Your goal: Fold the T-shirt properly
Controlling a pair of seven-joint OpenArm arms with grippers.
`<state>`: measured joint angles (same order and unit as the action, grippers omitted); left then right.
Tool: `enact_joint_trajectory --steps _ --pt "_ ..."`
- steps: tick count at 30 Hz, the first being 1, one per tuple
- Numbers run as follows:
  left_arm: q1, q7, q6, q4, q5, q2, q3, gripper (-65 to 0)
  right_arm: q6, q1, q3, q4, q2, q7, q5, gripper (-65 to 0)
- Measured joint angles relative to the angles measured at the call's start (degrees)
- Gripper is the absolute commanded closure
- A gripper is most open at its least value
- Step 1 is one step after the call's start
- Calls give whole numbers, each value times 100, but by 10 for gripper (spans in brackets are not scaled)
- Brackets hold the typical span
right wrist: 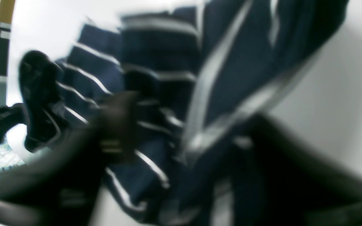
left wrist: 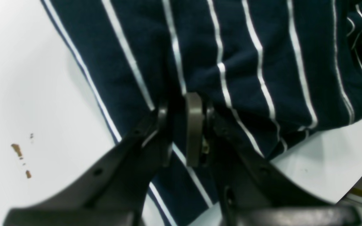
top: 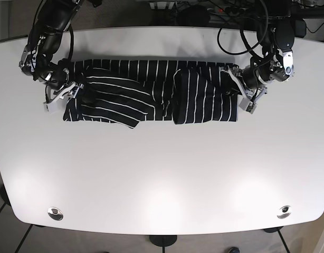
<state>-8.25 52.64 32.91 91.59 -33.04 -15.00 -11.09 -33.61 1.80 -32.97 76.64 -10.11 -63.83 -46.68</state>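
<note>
The counter (top: 162, 174) is white and smooth, with rounded corners. Two small round metal bits (top: 55, 213) sit near its front edge. Cables (top: 230, 10) hang behind its far side. In the left wrist view there are little brown spots (left wrist: 17, 150) on the white top.

The T-shirt (top: 151, 97) is dark blue with thin white stripes. It lies stretched sideways across the far half of the counter, with cloth flipped over at both ends and bumpy in the middle.

The left claw (left wrist: 179, 125) sits at one end of the shirt. Its two fingers are close together with dark cloth between them, so it is pinching the shirt. The right claw (top: 72, 90) is at the other end. Its wrist view is very blurry, and cloth covers it, but its fingers are still apart.
</note>
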Motion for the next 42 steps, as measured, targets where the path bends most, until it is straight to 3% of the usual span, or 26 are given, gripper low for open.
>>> enact_joint_trajectory --steps 2,3,7,9,12,15,18,22,24,28,37,39,42 --pt "-4 0 0 -4 -2 9 2 -54 37 28 9 -31 -2 -87 76 -10" --pt "0 2 -4 -11 0 39 15 -54 35 42 26 -33 -33 -55 79 -44" --pt "79 -192 7 -446 -160 393 11 -54 85 116 33 627 -155 -103 297 -19" --pt "343 -190 37 -732 -170 625 11 -54 590 297 37 1646 -184 -118 273 -19" --pt "522 -234 17 -942 -160 876 87 -54 903 459 238 2708 -199 -136 291 -19" --pt "796 -240 20 -1104 149 1104 420 -54 1023 437 614 3477 -168 -398 116 -19" --pt "874 -286 15 -1113 719 1532 529 -54 1029 302 647 3766 -20 -581 48 -19" --pt "922 -275 39 -1110 1325 2061 719 -54 1045 4 1217 3757 227 -588 -155 -19" --pt "933 -260 37 -1110 1392 2116 710 -54 1005 -138 1563 3676 367 -544 133 -19" --pt "935 -256 37 -1102 1388 2116 708 -54 1005 -367 2387 3578 538 -487 1272 -19" --pt "938 -256 39 -1102 1390 2118 708 -54 1029 -474 3217 2999 811 -415 1456 -21" --pt "938 -258 39 -1102 1390 2118 708 -54 1027 -557 3268 2826 822 -413 1449 -54" --pt "938 -258 39 -1102 1390 2118 702 -54 1071 -623 3309 2677 802 -223 1445 -244"
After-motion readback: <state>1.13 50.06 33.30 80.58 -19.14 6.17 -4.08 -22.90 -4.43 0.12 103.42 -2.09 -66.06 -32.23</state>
